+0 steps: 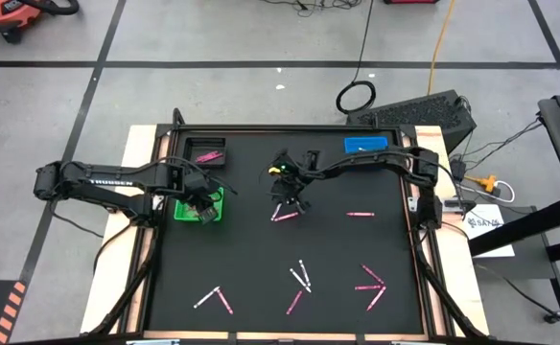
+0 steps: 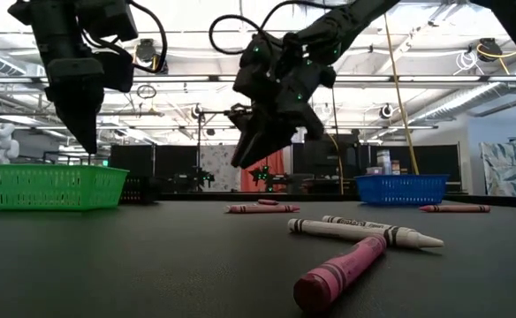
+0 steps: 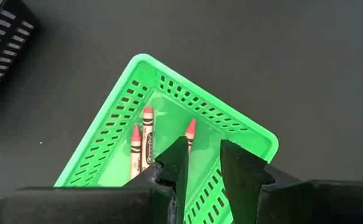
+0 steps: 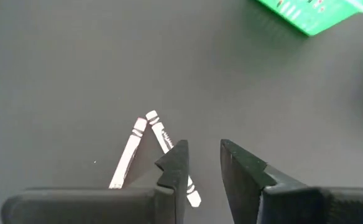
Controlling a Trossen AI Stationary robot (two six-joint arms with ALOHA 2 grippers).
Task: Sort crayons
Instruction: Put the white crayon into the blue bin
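Two claws are at work over the black tabletop (image 1: 261, 259). The left claw (image 1: 203, 213) hangs above the green basket (image 1: 186, 210); its fingers stand a little apart with nothing between them. The right claw (image 1: 290, 198) hovers directly over a crossed pair of crayons (image 1: 285, 215); its fingers are also parted and empty, clear of the surface.

The step in hand looks like the right claw's pick of one of that pair. To do it well, the claw should probably drop straight down with one crayon, not both, centred between the fingertips, and turn so the fingers close across the stick's width, since the two crayons meet at one end and a careless close could pinch or scatter both.

The right wrist view shows what the overhead one blurs: two pale crayons (image 4: 145, 149) forming a narrow V just ahead of the claw's fingertips, and a corner of the green basket beyond. The left wrist view alone looks into that basket, where three reddish-tipped crayons (image 3: 145, 143) lie just ahead of the left claw's fingers. The low view alone confirms both claws hang well above the surface. The overhead view shows the remaining crayons (image 1: 304, 283) scattered well away from either claw, a black tray (image 1: 186, 151) holding pink ones, and a blue basket (image 1: 366, 145).
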